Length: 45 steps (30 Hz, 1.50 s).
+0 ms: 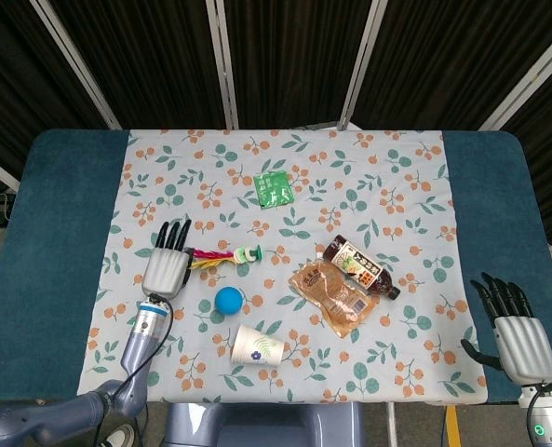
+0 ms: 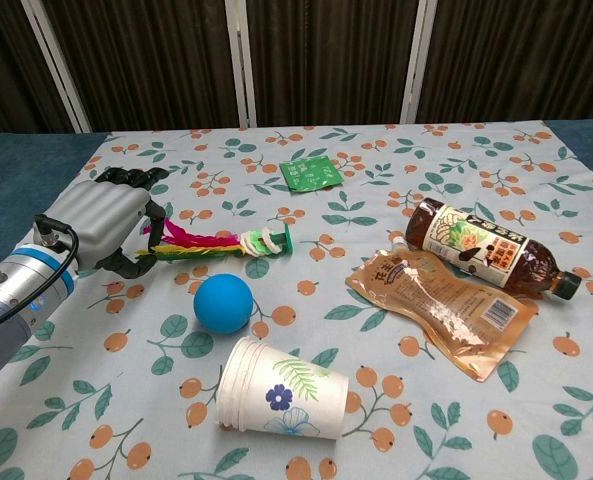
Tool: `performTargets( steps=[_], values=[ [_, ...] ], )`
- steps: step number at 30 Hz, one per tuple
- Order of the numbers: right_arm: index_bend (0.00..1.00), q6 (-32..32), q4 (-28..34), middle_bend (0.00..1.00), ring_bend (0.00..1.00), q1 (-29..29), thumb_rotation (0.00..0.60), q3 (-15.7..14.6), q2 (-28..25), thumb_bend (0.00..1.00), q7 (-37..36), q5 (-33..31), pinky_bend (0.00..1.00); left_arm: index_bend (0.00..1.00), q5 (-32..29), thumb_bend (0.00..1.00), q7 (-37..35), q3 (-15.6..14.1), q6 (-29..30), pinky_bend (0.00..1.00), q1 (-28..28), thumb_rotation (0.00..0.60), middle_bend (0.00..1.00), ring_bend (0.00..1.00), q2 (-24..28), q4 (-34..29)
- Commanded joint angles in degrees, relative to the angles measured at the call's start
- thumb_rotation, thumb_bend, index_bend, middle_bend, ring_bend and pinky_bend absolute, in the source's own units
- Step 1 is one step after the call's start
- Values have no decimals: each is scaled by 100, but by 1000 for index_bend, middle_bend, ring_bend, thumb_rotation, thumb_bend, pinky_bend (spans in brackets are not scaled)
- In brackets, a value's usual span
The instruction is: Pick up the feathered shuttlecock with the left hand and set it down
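Observation:
The feathered shuttlecock (image 1: 222, 256) lies flat on the floral cloth, red, pink and yellow feathers pointing left, green and white base to the right. In the chest view the shuttlecock (image 2: 226, 243) is on the table with its feather tips at my left hand (image 2: 104, 225). That hand's fingers reach over the feather ends and the thumb curls just below them; nothing is lifted. From the head view the left hand (image 1: 167, 264) sits directly left of the feathers. My right hand (image 1: 516, 328) rests open at the table's front right corner, far from the shuttlecock.
A blue ball (image 2: 223, 302) lies just in front of the shuttlecock, and a paper cup (image 2: 284, 389) lies on its side nearer still. A brown bottle (image 2: 486, 248) and an orange pouch (image 2: 444, 310) lie to the right. A green packet (image 2: 311, 173) sits further back.

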<state>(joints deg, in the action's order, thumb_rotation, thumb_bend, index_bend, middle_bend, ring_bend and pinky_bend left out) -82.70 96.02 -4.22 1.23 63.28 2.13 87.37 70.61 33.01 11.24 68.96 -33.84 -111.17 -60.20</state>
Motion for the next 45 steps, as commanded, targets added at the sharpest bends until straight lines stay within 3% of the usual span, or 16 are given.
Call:
performTargets(
  steps=[1, 5, 19, 35, 45],
  values=[
    [90, 1, -1, 0, 0, 0, 600, 1, 0, 135, 0, -2, 0, 603, -5, 439, 10, 10, -2, 0, -1, 600, 0, 0, 20, -5],
    [90, -1, -4, 0, 0, 1, 600, 4, 1, 136, -6, -5, 0, 602, -12, 514, -6, 24, 7, 0, 9, 600, 0, 0, 56, -38],
    [90, -8, 1, 0, 0, 7, 600, 12, 1, 135, -6, -18, 0, 605, 108, 602, 42, 109, 127, 0, -16, 600, 0, 0, 515, -497],
    [90, -31, -2, 0, 0, 11, 600, 23, 28, 135, 44, -14, 0, 633, 742, 679, 669, 489, 162, 0, -572, 600, 0, 0, 1849, -2406],
    [90, -33, -5, 0, 0, 13, 600, 26, 20, 135, 26, -17, 0, 634, 662, 687, 1063, 606, 67, 0, -804, 600, 0, 0, 2146, -3035]
  ],
)
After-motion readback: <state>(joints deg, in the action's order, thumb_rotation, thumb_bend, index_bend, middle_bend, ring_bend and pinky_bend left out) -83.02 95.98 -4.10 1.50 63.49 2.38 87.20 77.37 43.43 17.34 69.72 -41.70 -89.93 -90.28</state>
